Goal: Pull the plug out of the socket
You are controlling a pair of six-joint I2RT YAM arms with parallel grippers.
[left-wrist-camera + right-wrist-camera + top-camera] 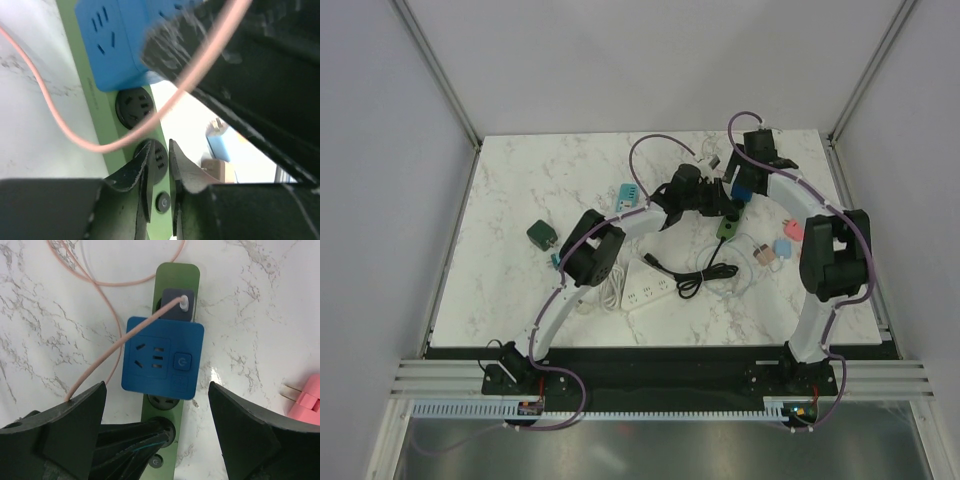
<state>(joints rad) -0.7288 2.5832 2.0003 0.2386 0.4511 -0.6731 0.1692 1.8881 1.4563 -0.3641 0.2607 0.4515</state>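
A green power strip (177,277) lies on the marble table, with a blue square adaptor (162,357) plugged into its middle and a small dark plug (176,307) with a pink cable (107,357) in the socket beyond it. My right gripper (156,385) is wide open above the blue adaptor, one finger on each side, not touching it. My left gripper (169,150) is shut, its tips resting on the strip's (100,120) end socket near the power button. In the top view both grippers (728,212) (745,185) meet over the strip (726,228).
A pink plug (305,400) lies right of the strip. The top view shows a white power strip (650,290) with a white cable (695,275), a dark green adaptor (541,235), a teal adaptor (627,194), and light blue (782,247) and tan (763,254) plugs.
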